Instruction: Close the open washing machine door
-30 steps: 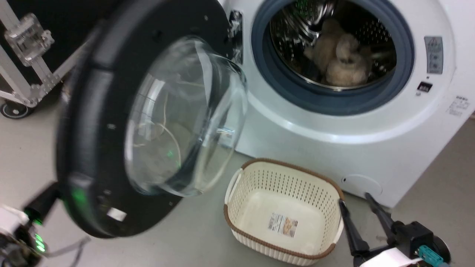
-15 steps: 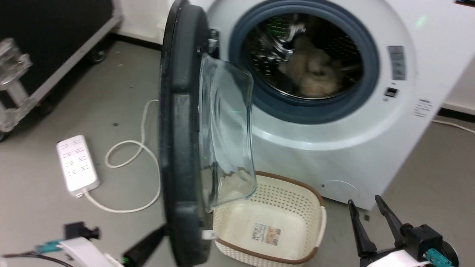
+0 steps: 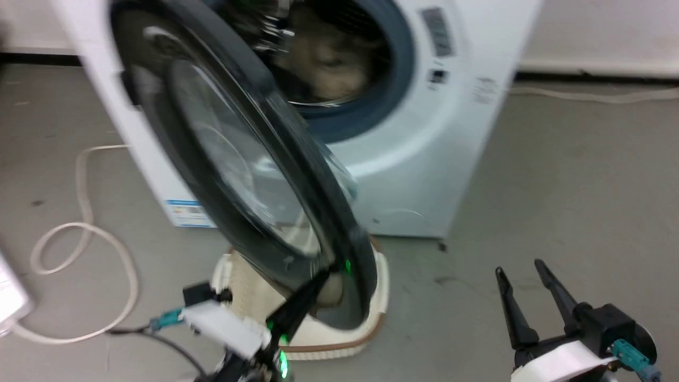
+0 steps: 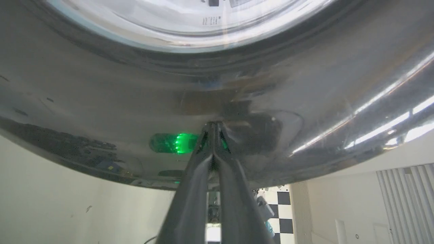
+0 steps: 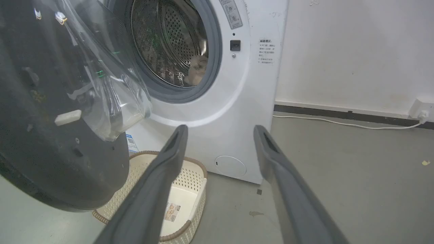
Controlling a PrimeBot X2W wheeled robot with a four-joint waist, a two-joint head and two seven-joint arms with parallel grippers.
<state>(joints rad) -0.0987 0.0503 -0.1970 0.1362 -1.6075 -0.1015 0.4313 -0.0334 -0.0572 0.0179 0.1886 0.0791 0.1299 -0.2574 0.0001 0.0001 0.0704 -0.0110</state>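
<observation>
Since the earlier frame, the washing machine door has swung from edge-on to partly shut across the drum opening of the washing machine. Head view: the closed left gripper touches the door's lower outer rim, above the basket; the right gripper is open and well apart from the door. Left wrist view: the shut fingertips press on the glossy black rim. Right wrist view: the spread fingers are empty and the door is ajar.

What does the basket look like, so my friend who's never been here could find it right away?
Find the big white front-loading washing machine. On the grey floor at its foot, partly under the swung-out round black-rimmed glass door, sits a cream plastic laundry basket. Its hole-dotted walls and brown rim set it apart.
</observation>
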